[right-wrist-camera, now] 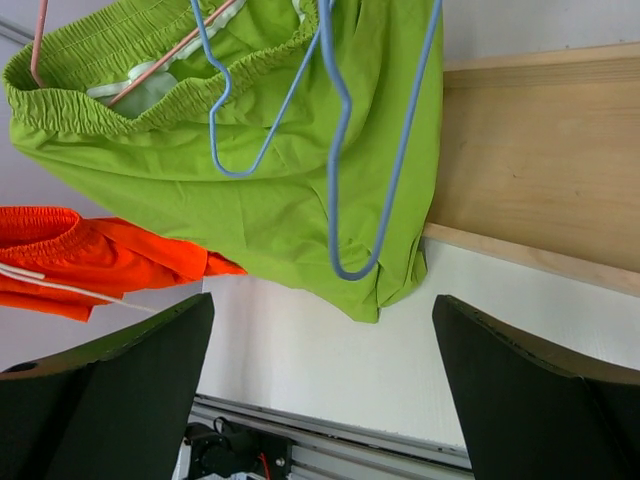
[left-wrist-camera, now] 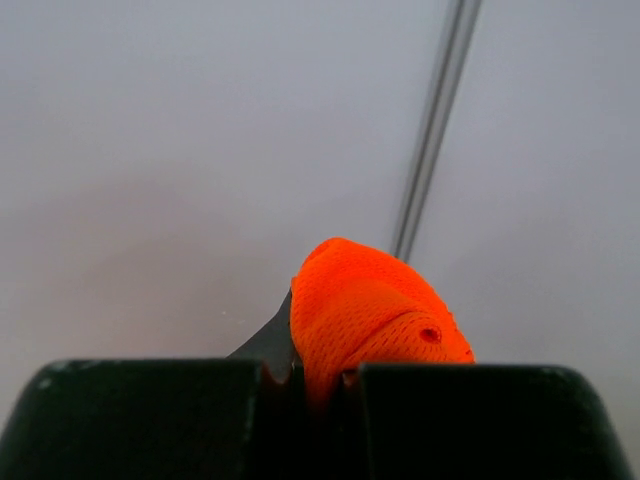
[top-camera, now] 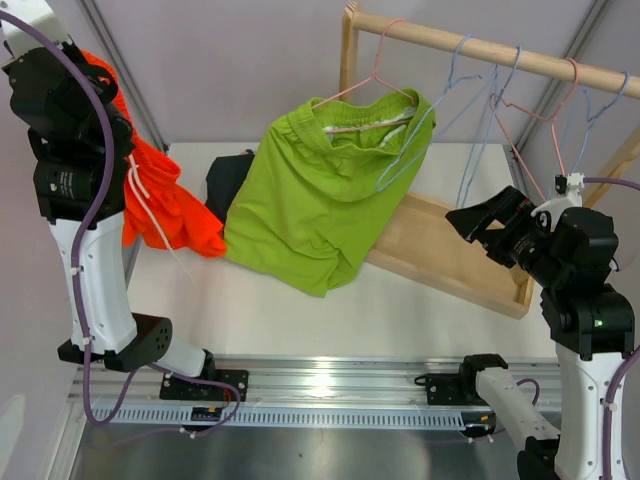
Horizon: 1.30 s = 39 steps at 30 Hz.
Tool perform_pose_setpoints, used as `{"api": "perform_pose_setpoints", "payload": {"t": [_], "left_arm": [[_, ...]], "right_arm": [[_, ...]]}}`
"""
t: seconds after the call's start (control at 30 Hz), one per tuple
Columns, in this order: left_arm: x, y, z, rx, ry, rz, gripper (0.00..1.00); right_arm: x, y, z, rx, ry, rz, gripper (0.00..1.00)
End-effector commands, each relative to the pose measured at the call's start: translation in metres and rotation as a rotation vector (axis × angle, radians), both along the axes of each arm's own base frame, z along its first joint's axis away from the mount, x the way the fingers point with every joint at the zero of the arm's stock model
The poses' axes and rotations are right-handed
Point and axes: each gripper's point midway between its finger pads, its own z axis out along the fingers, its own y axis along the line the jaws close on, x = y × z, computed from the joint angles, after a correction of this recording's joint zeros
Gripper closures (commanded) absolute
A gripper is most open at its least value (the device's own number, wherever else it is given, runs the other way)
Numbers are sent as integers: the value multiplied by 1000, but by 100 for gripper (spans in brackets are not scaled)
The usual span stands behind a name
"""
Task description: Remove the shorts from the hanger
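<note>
The lime green shorts (top-camera: 305, 200) hang from a pink hanger (top-camera: 365, 80) on the wooden rail (top-camera: 480, 48), and their lower edge rests on the table. They also show in the right wrist view (right-wrist-camera: 250, 190). My left gripper (top-camera: 92, 72) is raised at the far left and shut on the bright orange shorts (top-camera: 160, 205), which dangle with their white drawstring. In the left wrist view the orange fabric (left-wrist-camera: 370, 310) is pinched in my left gripper (left-wrist-camera: 320, 385). My right gripper (top-camera: 468, 222) is open and empty, right of the green shorts; the right wrist view shows the same (right-wrist-camera: 320, 380). Dark shorts (top-camera: 228, 180) lie on the table behind.
Several empty blue and pink hangers (top-camera: 480, 110) hang on the rail right of the green shorts; blue ones (right-wrist-camera: 340, 150) dangle in front of my right gripper. The rack's wooden base (top-camera: 450, 250) lies on the table at right. A metal rail (top-camera: 330, 390) runs along the near edge.
</note>
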Motion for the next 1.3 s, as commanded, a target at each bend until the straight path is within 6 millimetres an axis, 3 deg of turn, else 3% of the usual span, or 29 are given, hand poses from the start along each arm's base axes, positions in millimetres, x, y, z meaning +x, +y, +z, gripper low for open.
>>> {"api": "perform_pose_setpoints", "payload": {"t": [0.0, 0.13, 0.23, 0.37, 0.5, 0.67, 0.8, 0.9, 0.93, 1.0, 1.1, 1.13, 1.17, 1.23, 1.27], "left_arm": [[-46, 23, 39, -46, -183, 131, 100], [-52, 21, 50, -54, -246, 97, 100], [-29, 1, 57, -23, -260, -46, 100], [20, -56, 50, 10, -218, -341, 100], [41, -116, 59, 108, -220, -579, 100], [76, -166, 49, 113, -222, -756, 100], [94, -180, 41, 112, -215, -778, 100], [113, -184, 19, 109, -170, -763, 100], [132, -189, -9, 106, -109, -756, 100], [139, -185, -21, 101, -100, -720, 100], [164, -182, -84, 88, 13, -664, 100], [162, -179, -85, 81, -4, -652, 100], [172, -179, -122, 74, 71, -642, 100], [174, -180, -138, 42, 83, -650, 100], [177, -182, -170, 29, 145, -660, 100]], "right_arm": [[0, 3, 8, -13, -53, 29, 1], [-3, 6, 6, 2, -58, 42, 1], [-2, 7, 1, 12, -56, 44, 1], [-3, 8, -6, 33, -48, 41, 1], [-5, 7, -12, 37, -43, 34, 1], [-8, 6, -14, 40, -43, 24, 1], [-13, 2, -18, 24, -35, 13, 1], [-15, 2, -19, 23, -32, 11, 1], [-16, 2, -19, 25, -35, 9, 1], [-18, 2, -18, 23, -37, 10, 1], [-20, 1, -16, 15, -38, 7, 1], [-21, 0, -16, 11, -38, 5, 1], [-21, 0, -15, 11, -39, 4, 1], [-22, 0, -10, 13, -53, 7, 1], [-22, 1, -7, 16, -64, 9, 1]]}}
